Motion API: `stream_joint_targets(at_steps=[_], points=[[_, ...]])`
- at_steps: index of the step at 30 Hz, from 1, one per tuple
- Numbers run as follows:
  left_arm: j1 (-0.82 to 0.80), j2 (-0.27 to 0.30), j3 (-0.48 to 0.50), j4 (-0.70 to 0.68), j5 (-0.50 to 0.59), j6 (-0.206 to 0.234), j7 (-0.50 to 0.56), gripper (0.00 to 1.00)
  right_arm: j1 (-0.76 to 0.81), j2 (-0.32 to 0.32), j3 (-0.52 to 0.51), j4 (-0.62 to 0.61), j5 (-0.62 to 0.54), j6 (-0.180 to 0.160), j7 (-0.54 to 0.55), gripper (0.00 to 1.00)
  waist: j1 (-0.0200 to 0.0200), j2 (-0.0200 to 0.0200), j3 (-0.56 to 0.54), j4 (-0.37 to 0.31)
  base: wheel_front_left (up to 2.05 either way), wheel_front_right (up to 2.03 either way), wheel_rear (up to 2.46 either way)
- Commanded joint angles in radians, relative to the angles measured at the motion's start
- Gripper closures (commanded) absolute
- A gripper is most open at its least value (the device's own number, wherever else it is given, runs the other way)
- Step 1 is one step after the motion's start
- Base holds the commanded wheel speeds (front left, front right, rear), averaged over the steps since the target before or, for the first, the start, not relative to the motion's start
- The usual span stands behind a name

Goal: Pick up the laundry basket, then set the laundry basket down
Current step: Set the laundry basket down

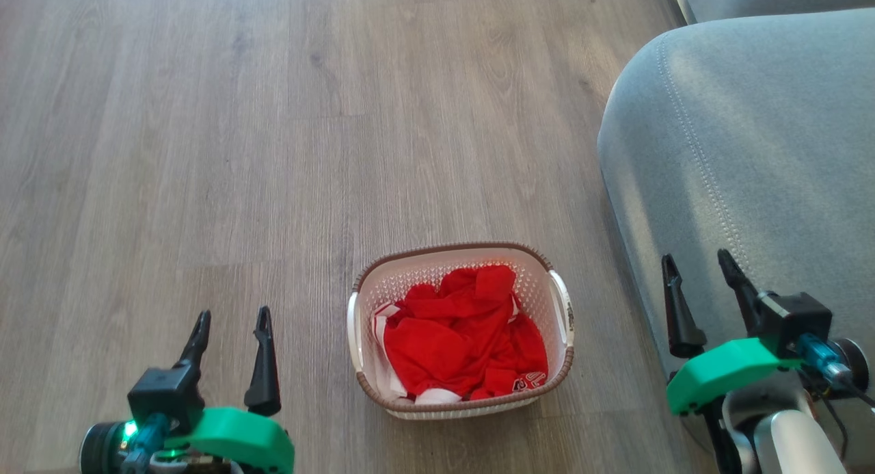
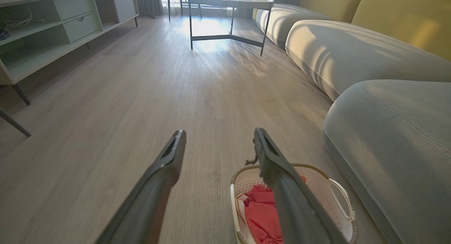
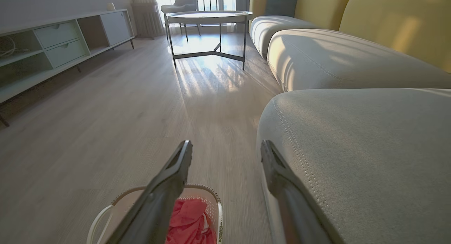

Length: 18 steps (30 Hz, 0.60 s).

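Note:
The laundry basket (image 1: 410, 279), cream-white with a brown rim and white side handles, stands on the wooden floor and holds red cloth (image 1: 465, 337). My left gripper (image 1: 234, 318) is open, well to the basket's left, touching nothing. My right gripper (image 1: 697, 262) is open too, to the basket's right, above the grey sofa's edge. In the left wrist view the laundry basket (image 2: 334, 187) lies low and right, partly behind one finger of the left gripper (image 2: 217, 135). At the bottom of the right wrist view the laundry basket (image 3: 211, 198) sits left of the right gripper (image 3: 225, 147).
A grey sofa (image 1: 738, 132) rises close to the basket's right side. Farther off stand a round metal-legged table (image 2: 229, 4) and a low pale sideboard (image 2: 45, 29) along the left wall. Open wooden floor (image 1: 239, 132) stretches ahead and to the left.

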<state>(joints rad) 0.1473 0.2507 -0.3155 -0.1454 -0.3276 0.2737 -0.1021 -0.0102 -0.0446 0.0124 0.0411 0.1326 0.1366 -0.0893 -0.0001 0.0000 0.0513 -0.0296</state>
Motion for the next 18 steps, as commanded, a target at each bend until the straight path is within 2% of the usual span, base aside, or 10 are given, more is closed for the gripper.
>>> stream_joint_targets(at_steps=[1, 18], points=[[-0.031, 0.017, 0.037, -0.036, -0.007, 0.009, -0.001, 0.0, -0.014, -0.006, 0.016, -0.043, 0.001, -0.006, 0.001, 0.0, 0.0001, 0.0, 0.0, 0.0, 0.0, 0.0, 0.0], [-0.028, 0.018, 0.036, -0.026, -0.015, 0.022, -0.008, 0.0, -0.009, -0.006, 0.014, -0.054, 0.005, -0.006, 0.011, 0.0, 0.0001, 0.0, 0.002, -0.003, 0.0, 0.0, 0.0]])
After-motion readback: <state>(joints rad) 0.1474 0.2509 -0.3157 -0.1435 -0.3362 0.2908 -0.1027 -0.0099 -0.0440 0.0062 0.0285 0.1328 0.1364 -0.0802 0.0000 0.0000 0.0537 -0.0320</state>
